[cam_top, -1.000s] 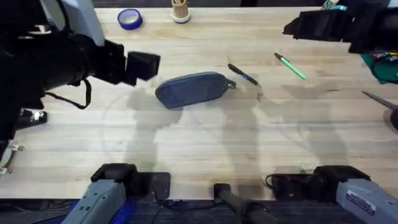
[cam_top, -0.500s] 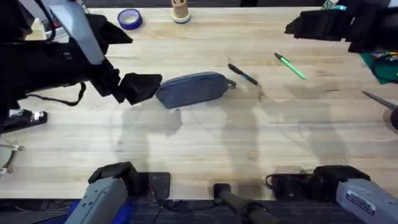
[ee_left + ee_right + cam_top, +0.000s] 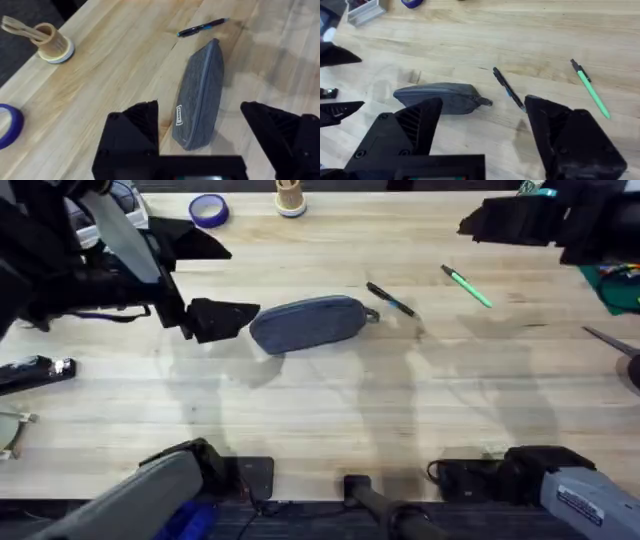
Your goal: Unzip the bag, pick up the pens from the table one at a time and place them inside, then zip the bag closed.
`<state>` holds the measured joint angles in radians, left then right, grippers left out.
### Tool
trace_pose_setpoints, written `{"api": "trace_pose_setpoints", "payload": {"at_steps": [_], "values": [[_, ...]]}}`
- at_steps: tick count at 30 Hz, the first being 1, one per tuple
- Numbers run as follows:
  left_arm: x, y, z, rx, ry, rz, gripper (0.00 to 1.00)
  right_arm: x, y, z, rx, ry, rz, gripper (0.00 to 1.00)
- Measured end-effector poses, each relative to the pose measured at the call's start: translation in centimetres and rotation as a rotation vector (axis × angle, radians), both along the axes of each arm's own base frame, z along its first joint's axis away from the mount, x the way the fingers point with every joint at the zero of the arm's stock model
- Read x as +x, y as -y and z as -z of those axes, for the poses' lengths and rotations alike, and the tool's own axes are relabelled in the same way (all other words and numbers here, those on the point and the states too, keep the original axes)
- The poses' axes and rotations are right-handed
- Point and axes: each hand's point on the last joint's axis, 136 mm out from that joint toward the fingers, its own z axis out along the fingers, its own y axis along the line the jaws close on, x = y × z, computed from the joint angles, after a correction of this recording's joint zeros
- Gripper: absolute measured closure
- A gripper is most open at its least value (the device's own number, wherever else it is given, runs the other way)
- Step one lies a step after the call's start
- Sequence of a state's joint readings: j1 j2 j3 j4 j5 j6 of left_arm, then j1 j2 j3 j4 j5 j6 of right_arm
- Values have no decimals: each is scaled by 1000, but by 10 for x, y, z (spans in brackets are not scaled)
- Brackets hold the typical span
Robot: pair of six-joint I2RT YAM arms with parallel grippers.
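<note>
The grey-blue bag (image 3: 308, 323) lies near the middle of the table (image 3: 320, 410), its zipper shut and its pull tab (image 3: 372, 316) at the right end. In the left wrist view the bag (image 3: 200, 95) lies lengthwise between my spread fingers. My left gripper (image 3: 243, 282) is open just off the bag's left end, not touching it. A dark pen (image 3: 390, 300) lies right of the bag, and a green pen (image 3: 467, 286) farther right. High at the back right hovers my right gripper (image 3: 484, 101), open and holding nothing, above the dark pen (image 3: 508, 90) and green pen (image 3: 590, 89).
A blue tape roll (image 3: 208, 210) and a wooden cup (image 3: 290, 198) stand at the table's back edge. A dark tool (image 3: 35, 370) lies at the left edge. Green items (image 3: 620, 280) and a dark pointed object (image 3: 612, 340) sit at the right edge.
My left arm has swung down and forward, bringing its gripper to the bag's left end with the fingers spread. Bag, pens and right arm have not moved.
</note>
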<state>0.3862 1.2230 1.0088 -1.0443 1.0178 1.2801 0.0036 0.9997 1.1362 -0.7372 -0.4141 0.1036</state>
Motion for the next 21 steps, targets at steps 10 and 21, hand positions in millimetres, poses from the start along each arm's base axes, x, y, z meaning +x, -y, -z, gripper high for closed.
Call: {"api": "trace_pose_setpoints", "payload": {"at_steps": [10, 21], "values": [[6, -2, 25, -38, -100, 14, 7, 0, 0, 0, 0, 0, 0, 6], [5, -7, 59, 5, -157, 88, 6, 1, 0, 0, -2, 2, 2, 5]]}}
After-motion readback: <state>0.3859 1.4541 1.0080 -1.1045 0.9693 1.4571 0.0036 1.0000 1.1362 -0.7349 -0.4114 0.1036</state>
